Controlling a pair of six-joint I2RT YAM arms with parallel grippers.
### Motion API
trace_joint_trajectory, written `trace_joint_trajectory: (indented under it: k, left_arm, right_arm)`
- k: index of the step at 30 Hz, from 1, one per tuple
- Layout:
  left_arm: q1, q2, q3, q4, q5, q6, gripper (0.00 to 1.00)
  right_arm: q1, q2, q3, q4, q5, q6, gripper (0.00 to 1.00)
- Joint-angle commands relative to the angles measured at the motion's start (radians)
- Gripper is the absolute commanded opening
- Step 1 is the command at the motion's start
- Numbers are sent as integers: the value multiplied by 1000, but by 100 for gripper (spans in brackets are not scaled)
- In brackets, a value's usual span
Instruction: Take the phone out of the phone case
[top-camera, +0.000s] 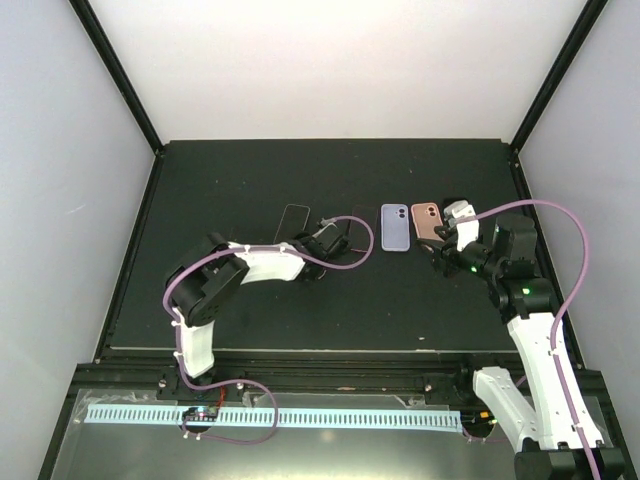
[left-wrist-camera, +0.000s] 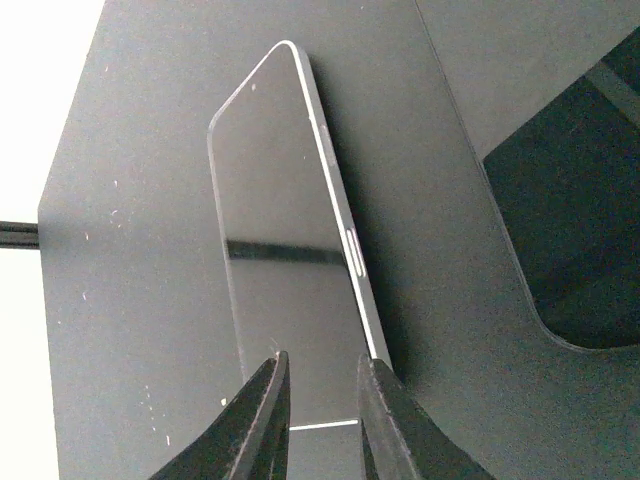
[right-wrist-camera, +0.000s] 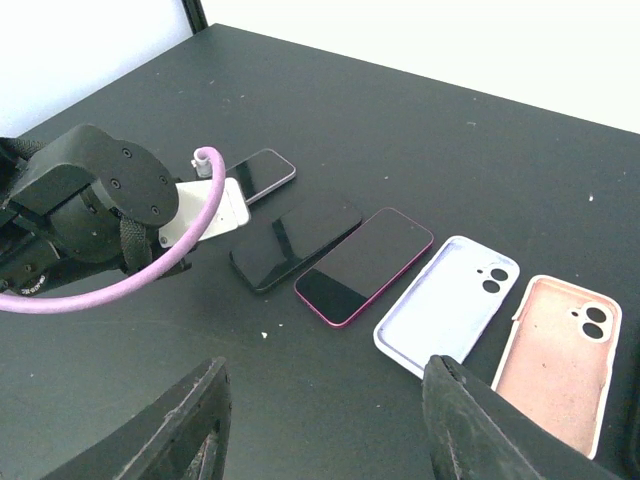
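Observation:
Three phones and two empty cases lie in a row on the black table. A silver-rimmed phone (left-wrist-camera: 285, 230) (top-camera: 296, 222) lies face up at the left. My left gripper (left-wrist-camera: 322, 375) (top-camera: 318, 238) is over its near end, open by a narrow gap with screen, near rim and a bit of table showing between the fingertips. To its right come a black phone (right-wrist-camera: 297, 240), a magenta-edged phone (right-wrist-camera: 365, 265) (top-camera: 362, 228), a lavender phone case (right-wrist-camera: 447, 303) (top-camera: 395, 228) and a pink phone case (right-wrist-camera: 556, 345) (top-camera: 427, 221). My right gripper (right-wrist-camera: 325, 365) (top-camera: 447, 238) hangs open above the table beside the pink case, holding nothing.
The left arm's wrist (right-wrist-camera: 90, 200) and its purple cable (right-wrist-camera: 150, 270) stand in front of the black phone. Black frame posts (top-camera: 115, 70) rise at the back corners. The table's left edge (left-wrist-camera: 45, 215) shows in the left wrist view.

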Motion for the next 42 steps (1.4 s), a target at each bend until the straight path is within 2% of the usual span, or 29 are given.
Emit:
trace_joint_trajectory:
  k: [1, 7, 11, 14, 17, 20, 22, 25, 27, 28, 30, 36, 42]
  left_arm:
    - [-6, 15, 66, -43, -23, 20, 21]
    - [-6, 17, 72, -65, -21, 3, 27]
    - [-8, -26, 68, -97, -14, -71, 34]
    - [-9, -94, 61, -143, 25, -152, 43]
    - [-9, -200, 49, -203, 123, -241, 51]
    - [-3, -339, 9, -209, 207, -306, 69]
    - [11, -423, 6, -237, 248, -332, 77]
    - [41, -519, 31, -291, 310, -354, 86]
    - [60, -577, 45, -320, 349, -359, 92]
    - [72, -598, 46, -323, 378, -353, 95]
    - [108, -617, 55, -336, 439, -336, 96]
    - [179, -733, 100, -412, 497, -289, 99]
    - [236, -825, 17, -332, 481, -229, 99]
  right_arm:
    - [-3, -6, -8, 26, 18, -14, 53]
    - [-4, 0, -8, 27, 23, -15, 53]
    - [-4, 6, -9, 28, 27, -16, 53]
    - [-4, 9, -9, 30, 32, -16, 53]
    - [-4, 15, -9, 33, 45, -11, 54]
    - [-4, 17, -10, 44, 76, 6, 54]
    - [-5, 18, -14, 60, 113, 28, 55]
    - [-5, 17, -22, 86, 208, 72, 75]
    - [-5, 13, -28, 103, 275, 94, 92]
    - [-6, 10, -30, 114, 307, 106, 96]
    - [-5, 3, -29, 123, 345, 119, 100]
    - [-6, -41, -58, 173, 449, 194, 100]
    - [-6, -30, -45, 203, 396, 290, 100]
